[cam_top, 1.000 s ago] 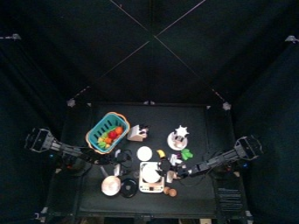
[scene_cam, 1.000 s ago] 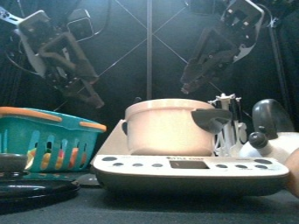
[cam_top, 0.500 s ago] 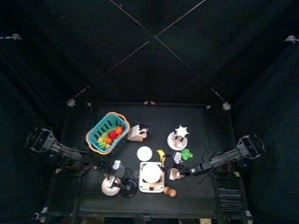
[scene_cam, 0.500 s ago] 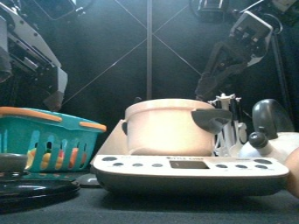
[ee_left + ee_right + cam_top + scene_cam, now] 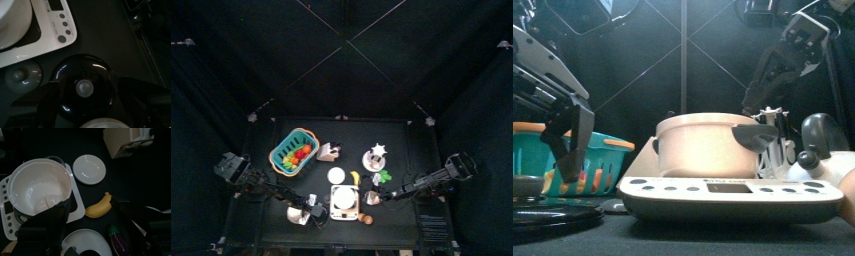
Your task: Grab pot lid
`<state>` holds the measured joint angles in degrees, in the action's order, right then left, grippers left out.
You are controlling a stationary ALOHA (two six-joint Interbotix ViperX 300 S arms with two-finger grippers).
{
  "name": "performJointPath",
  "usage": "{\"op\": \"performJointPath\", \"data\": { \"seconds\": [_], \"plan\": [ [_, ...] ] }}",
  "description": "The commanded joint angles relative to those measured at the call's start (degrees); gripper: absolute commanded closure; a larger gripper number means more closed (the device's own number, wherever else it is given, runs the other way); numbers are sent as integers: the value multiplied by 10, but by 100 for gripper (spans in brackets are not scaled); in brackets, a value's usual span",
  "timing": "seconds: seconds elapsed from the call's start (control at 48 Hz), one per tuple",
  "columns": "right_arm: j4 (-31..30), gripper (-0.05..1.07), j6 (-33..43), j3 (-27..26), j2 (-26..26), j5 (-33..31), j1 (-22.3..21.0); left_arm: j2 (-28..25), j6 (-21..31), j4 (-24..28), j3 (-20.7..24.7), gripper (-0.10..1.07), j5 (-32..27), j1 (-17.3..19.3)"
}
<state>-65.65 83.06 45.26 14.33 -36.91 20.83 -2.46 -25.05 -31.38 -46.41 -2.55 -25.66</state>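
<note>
The pot lid is a glossy black disc with a grey knob at the table's front left, partly covered by my left arm in the top view. In the left wrist view it shows between the jaws. My left gripper hangs just above the black lid with its jaws spread and empty; it also shows in the left wrist view and, near and large, in the front view. My right gripper is open and empty to the right of the white pot, and its own view shows it too.
A pale beige pan lies beside the black lid, and a small glass lid lies near it. The white cooker base stands at front centre. The teal basket, a white disc and a banana lie around.
My left arm has swung forward and come down over the black lid, and now hangs close in the front view. The right arm has barely moved.
</note>
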Motion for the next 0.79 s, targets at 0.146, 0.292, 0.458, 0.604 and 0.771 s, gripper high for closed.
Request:
{"op": "performJointPath", "data": {
  "seconds": [0.146,0.292,0.458,0.604,0.771],
  "plan": [
    [1,7,2,-4,10,-1,-2,-4,0,0,6,-3,1,1],
    [2,7,2,-4,9,-1,-2,-4,0,-1,-1,3,1,1],
    [1,7,2,-4,8,-1,-3,-4,0,-1,-3,17,0,2],
    [2,7,2,-4,8,-1,-3,-4,0,-1,-4,29,-5,2],
    [2,7,2,-4,8,-1,-3,0,0,0,-2,38,-5,4]
  ]
}}
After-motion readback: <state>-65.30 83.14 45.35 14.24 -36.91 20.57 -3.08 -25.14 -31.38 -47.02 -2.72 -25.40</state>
